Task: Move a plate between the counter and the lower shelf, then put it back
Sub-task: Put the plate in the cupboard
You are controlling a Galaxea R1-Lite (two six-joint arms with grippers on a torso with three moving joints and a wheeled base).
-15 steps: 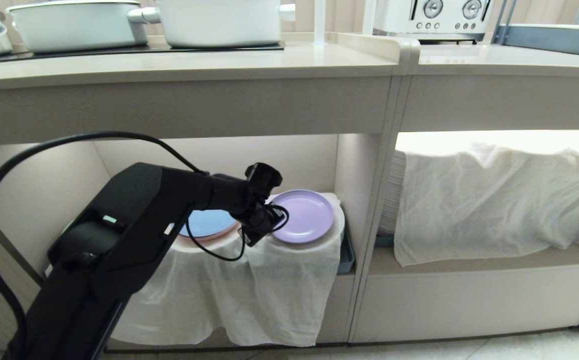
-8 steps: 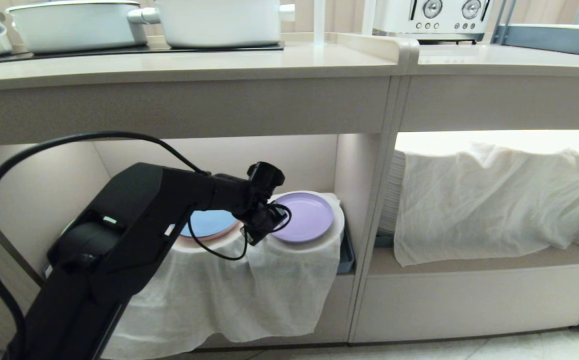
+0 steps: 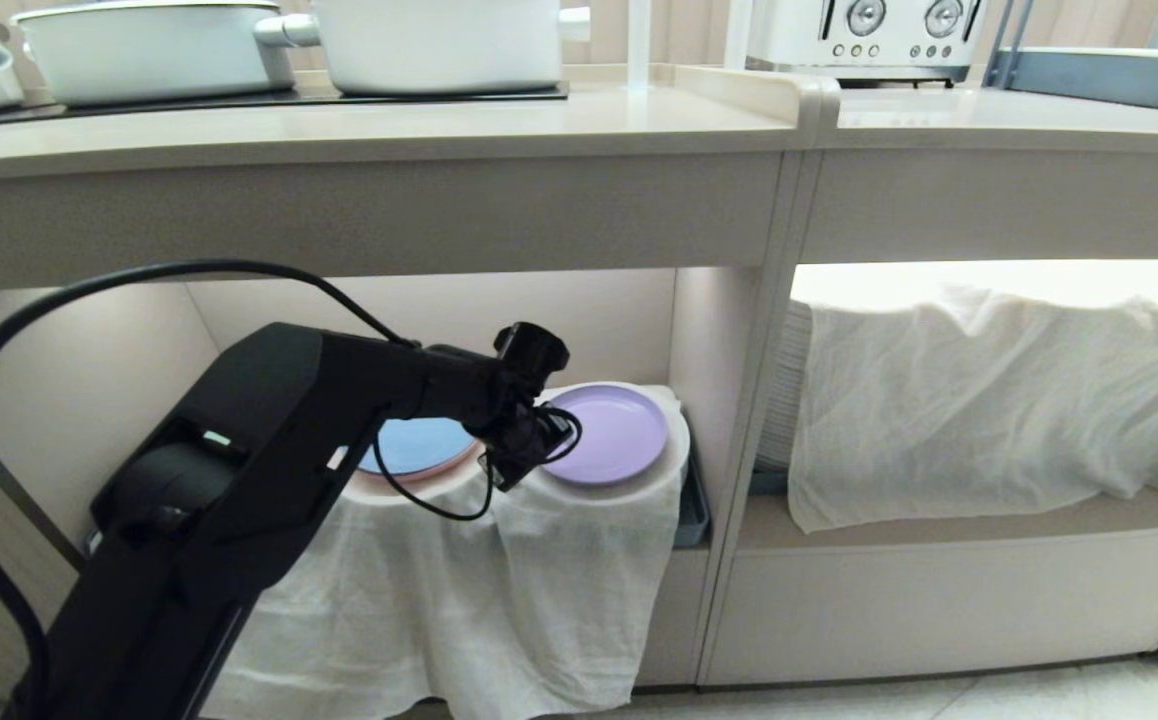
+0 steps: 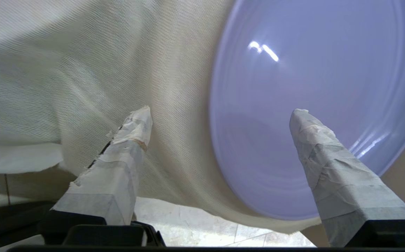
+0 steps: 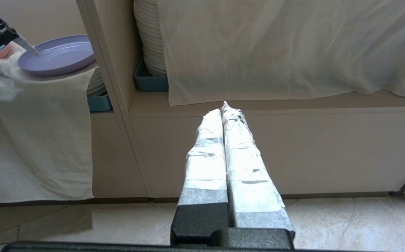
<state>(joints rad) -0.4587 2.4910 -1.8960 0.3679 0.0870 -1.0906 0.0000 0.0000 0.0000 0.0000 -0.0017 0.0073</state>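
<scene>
The lilac plate point(image 3: 611, 432) lies flat on the right-hand cloth-covered hump in the lower shelf point(image 3: 579, 320), under the beige counter point(image 3: 439, 125). My left gripper point(image 3: 539, 440) is at the plate's left rim and open. In the left wrist view the left gripper point(image 4: 220, 119) straddles the rim of the plate point(image 4: 311, 70), one taped finger over the plate and the other over the white cloth point(image 4: 83, 70). The plate point(image 5: 57, 54) also shows in the right wrist view. My right gripper point(image 5: 225, 108) hangs low before the right-hand cabinet, shut and empty.
A blue plate point(image 3: 414, 445) sits on the middle hump, partly behind my left arm. White pots point(image 3: 439, 45) stand on the hob, and a white toaster point(image 3: 864, 35) on the adjoining top. The right compartment holds a tall plate stack point(image 3: 784, 390) under a cloth point(image 3: 999, 400).
My left gripper has opened and let go of the plate, which now rests on the cloth hump. The arm has hardly moved.
</scene>
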